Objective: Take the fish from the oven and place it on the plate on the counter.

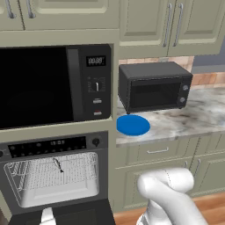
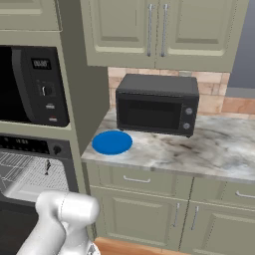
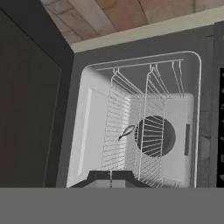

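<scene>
Lying on the oven [image 1: 52, 176] rack, the fish [image 3: 126, 131] is looking light, slim, slippery: grasp mid-body; jaws clenched, grasping nothing.

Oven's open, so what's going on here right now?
The oven has its door dropped open, and the fish lies on the wire rack inside, not yet picked up. The gripper faces into the oven with its jaws shut and empty, short of the fish. The blue plate sits bare on the counter in front of the small microwave.
</scene>
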### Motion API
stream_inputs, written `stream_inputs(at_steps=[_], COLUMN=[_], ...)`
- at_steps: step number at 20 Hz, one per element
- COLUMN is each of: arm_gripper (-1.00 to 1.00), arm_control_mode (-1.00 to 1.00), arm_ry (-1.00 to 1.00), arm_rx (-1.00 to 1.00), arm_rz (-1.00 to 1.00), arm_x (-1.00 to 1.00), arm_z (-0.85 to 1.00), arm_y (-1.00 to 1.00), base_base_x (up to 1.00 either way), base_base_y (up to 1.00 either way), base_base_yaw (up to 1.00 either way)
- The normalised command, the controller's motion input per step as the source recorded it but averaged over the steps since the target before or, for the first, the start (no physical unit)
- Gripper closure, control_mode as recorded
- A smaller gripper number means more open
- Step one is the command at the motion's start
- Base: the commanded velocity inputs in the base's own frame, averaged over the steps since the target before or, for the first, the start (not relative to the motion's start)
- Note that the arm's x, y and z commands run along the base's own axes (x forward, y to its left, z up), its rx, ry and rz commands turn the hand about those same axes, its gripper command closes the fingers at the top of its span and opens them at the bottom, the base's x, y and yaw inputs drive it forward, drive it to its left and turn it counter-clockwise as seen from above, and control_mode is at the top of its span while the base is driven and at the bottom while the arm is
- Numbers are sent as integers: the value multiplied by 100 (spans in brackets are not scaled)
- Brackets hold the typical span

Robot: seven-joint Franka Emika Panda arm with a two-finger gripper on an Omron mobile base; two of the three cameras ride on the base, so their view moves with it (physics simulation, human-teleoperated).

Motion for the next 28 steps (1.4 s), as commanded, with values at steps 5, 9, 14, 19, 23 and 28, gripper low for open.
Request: stream_inputs(at_steps=[5,9,14,19,23,28], arm_gripper=[100,100,100,100,100,-100], arm_control_mode=[-100,-100,-100,-100,-100,-100], arm_ry=[6,1,0,1,0,0], arm_rx=[0,-1,-5,-9,-9,-9], arm_rz=[0,0,0,0,-2,-5], arm_x=[57,80,79,66,70,57], arm_z=[9,-3,-23,-39,-26,-29], arm_y=[-5,0,4,6,19,37], base_base_x=[0,0,0,0,0,0], base_base_y=[0,0,0,0,0,0], base_base_yaw=[0,0,0,0,0,0])
